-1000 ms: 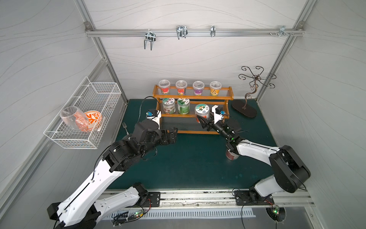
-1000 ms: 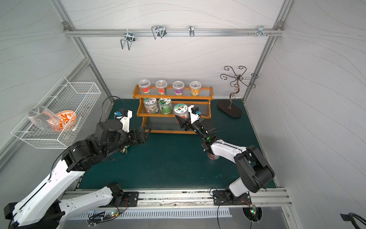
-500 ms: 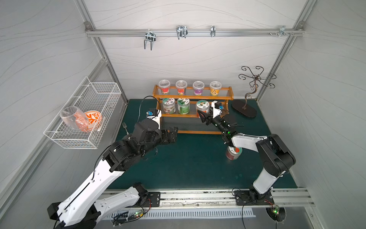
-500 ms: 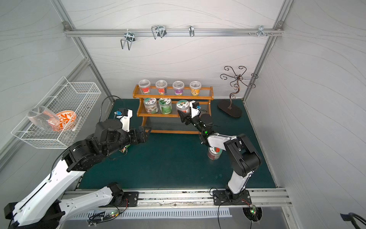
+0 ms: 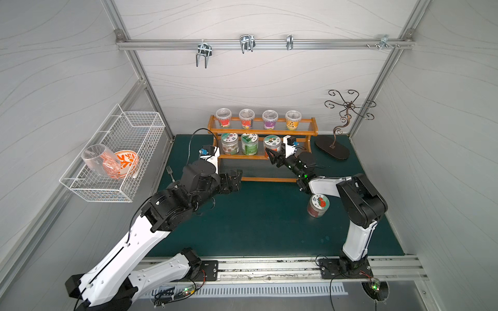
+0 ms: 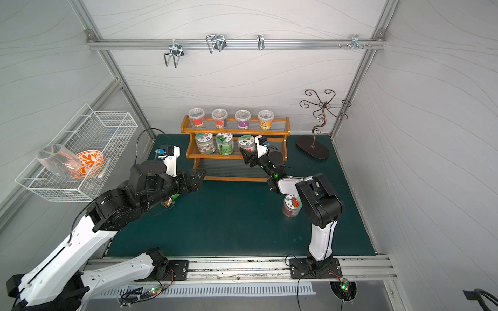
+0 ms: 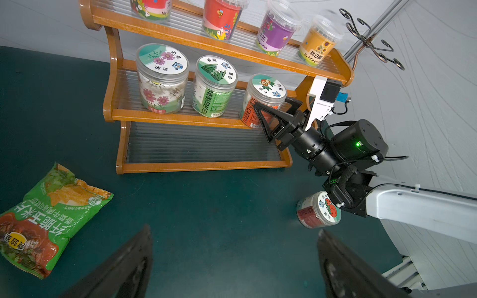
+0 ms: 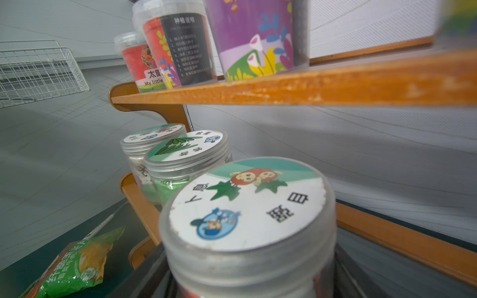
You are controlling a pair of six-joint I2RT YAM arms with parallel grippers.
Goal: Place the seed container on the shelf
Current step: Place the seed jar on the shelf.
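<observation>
Left wrist camera: nearest me, my left gripper (image 7: 233,229) hangs spread wide, holding nothing, above the green mat (image 7: 206,201). Farther off, my right gripper (image 7: 271,102) clasps the carrot-labelled seed container (image 7: 268,86), which stands upright on the middle tier of the shelf (image 7: 180,118), just beside a green jar (image 7: 215,85).

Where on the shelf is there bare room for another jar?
Bottom tier: wholly bare, end to end. Middle tier: three jars, and the right gripper, shut on the carrot jar, blocks its bare right end. Top tier: four cups, narrow gaps only.
</observation>
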